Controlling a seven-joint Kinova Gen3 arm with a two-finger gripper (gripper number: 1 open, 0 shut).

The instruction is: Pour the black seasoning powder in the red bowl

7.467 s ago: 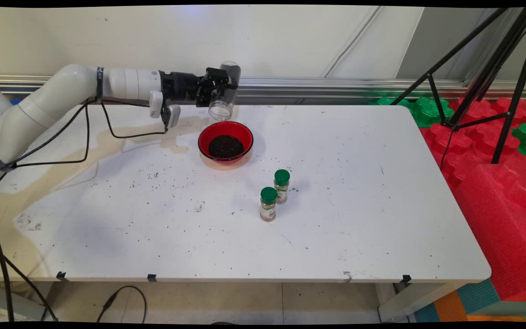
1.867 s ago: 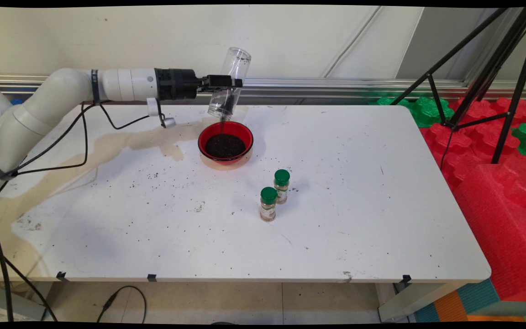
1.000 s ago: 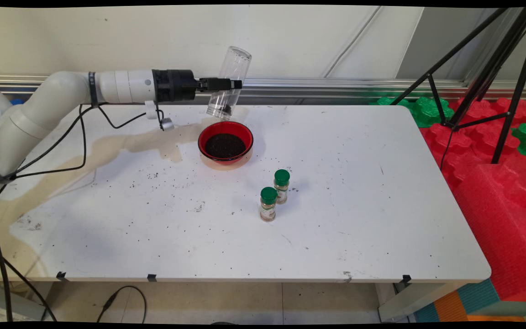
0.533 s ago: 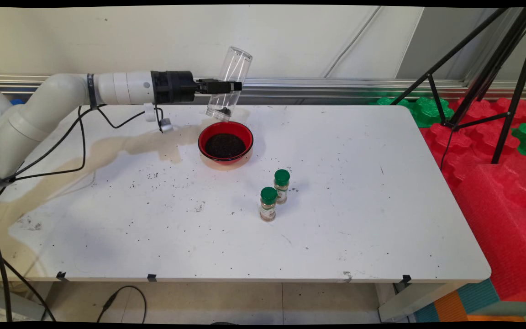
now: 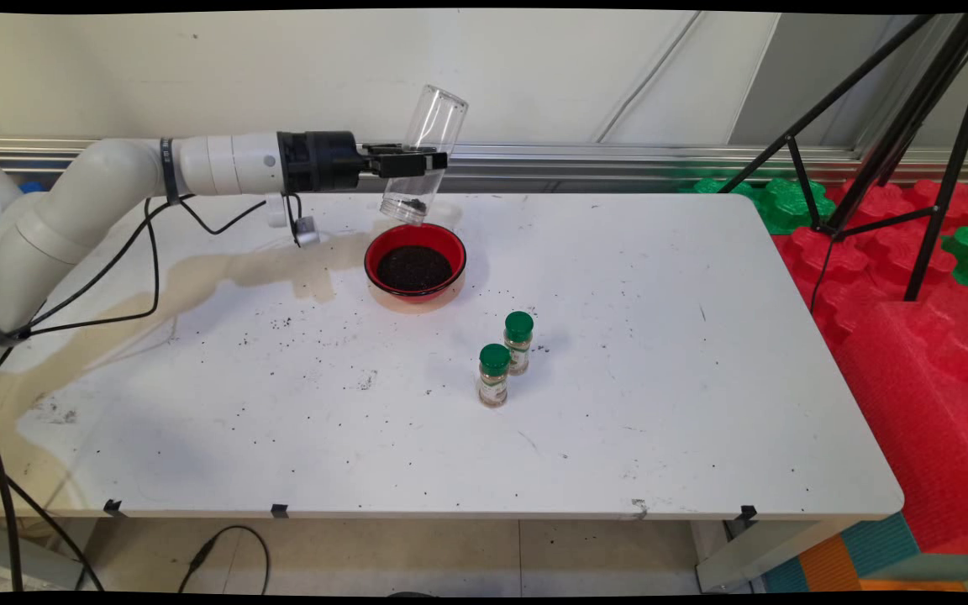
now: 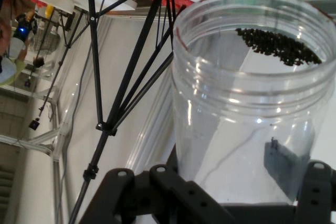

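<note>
Tool [image 5: 417,160] clamps tilted clear jar [image 5: 425,151] above red bowl [image 5: 415,260], its near fingertip visible.

White Kinova Gen3 arm [image 5: 114,181]: entered from the left, forearm raised from the lower left to an elbow bend, then wrist section extended roughly level toward the right, well above the table. Black cables [image 5: 139,269] hung in loops beneath the forearm and wrist. Black two-finger gripper [image 5: 417,160]: pointed right, held horizontal, fingers closed against the sides of a clear jar [image 5: 425,155], tilted mouth-down. Hand view: black linkage [image 6: 157,192] rose from the bottom edge, bracketing the jar on both sides
</note>
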